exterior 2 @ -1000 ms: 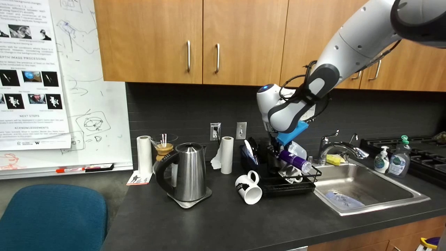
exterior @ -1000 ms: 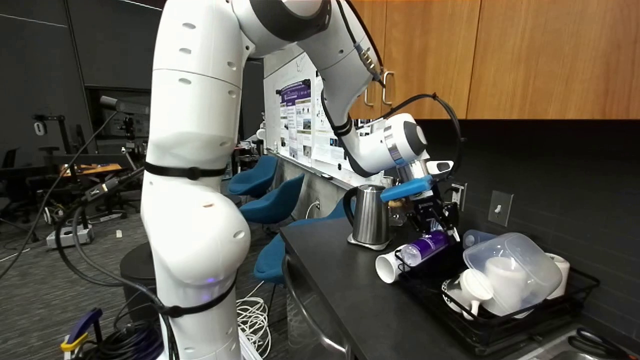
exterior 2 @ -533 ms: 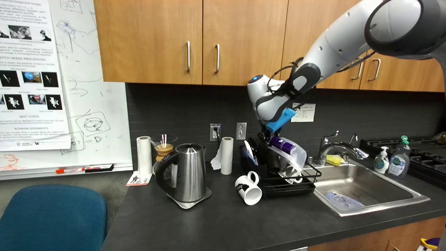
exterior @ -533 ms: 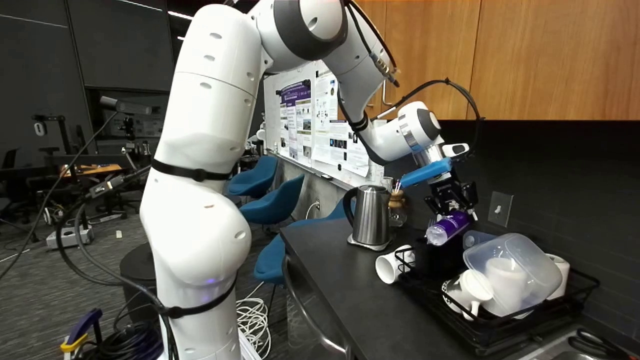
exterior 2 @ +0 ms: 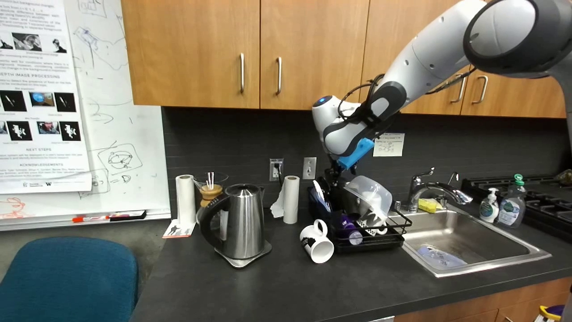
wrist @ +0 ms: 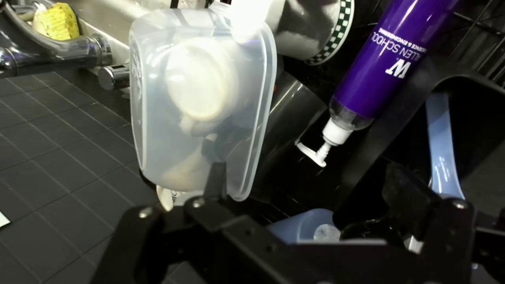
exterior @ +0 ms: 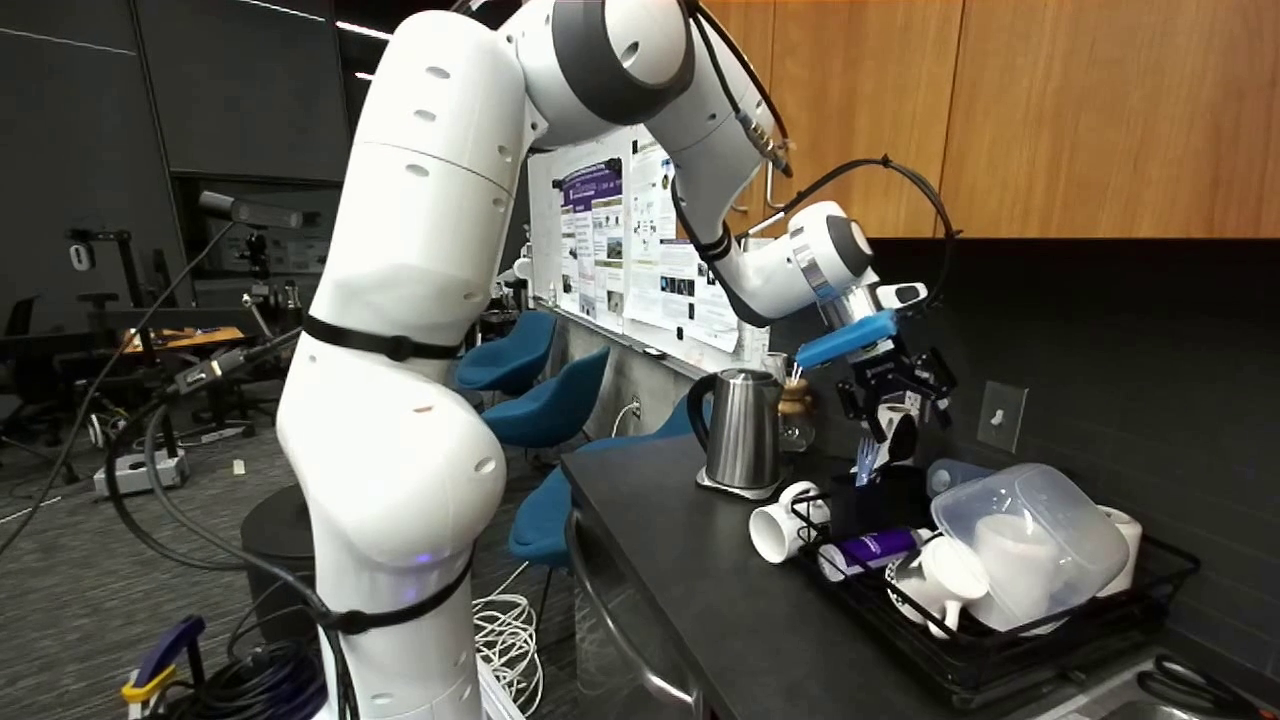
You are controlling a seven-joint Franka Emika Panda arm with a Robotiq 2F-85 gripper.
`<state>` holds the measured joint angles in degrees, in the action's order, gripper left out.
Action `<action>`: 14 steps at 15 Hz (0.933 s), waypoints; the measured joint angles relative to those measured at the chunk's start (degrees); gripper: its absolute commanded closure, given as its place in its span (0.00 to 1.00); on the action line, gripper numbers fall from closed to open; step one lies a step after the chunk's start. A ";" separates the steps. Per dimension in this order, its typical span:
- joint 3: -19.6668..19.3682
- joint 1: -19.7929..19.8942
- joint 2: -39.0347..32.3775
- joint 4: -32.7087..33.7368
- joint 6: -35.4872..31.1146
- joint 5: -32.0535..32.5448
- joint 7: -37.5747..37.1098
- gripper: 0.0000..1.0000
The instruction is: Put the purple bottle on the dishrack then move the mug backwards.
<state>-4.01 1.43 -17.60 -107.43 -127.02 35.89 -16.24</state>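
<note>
On its side in the black dishrack (exterior 2: pixel 371 243) lies the purple bottle (exterior: pixel 880 546), its clear end at the front rim and its white pump top (wrist: pixel 335 134) toward the back. Above the rack my gripper (exterior: pixel 908 416) stands open, apart from the bottle (wrist: pixel 388 67). Nothing is between its spread fingers in the wrist view, where the gripper (wrist: pixel 307 177) comes in from below. The white mug (exterior 2: pixel 318 243) rests tipped over on the counter just outside the rack, its handle up. In an exterior view the mouth of the mug (exterior: pixel 772 534) faces the camera.
A clear plastic container (exterior: pixel 1035 540) and a checkered-rim cup (wrist: pixel 319 31) sit in the rack. A dark utensil holder (exterior: pixel 880 500) with a blue fork stands beside the bottle. The metal kettle (exterior 2: pixel 243 223) is farther along the counter; the sink (exterior 2: pixel 473 241) adjoins the rack.
My gripper moved up and back with the bottle, then opened. The bottle dropped from it into the dishrack. The mug has shifted very slightly.
</note>
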 measured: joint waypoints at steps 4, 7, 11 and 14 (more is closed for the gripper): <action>-0.15 -0.21 0.19 -0.04 1.08 0.00 0.38 0.00; -0.20 -0.36 0.93 -0.51 3.95 -0.20 0.39 0.00; -0.96 -0.01 1.90 -2.75 8.39 -2.80 0.63 0.00; -1.83 0.28 3.01 -6.61 9.66 -4.08 0.55 0.00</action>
<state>-5.83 1.71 -14.59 -114.05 -117.36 31.81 -15.69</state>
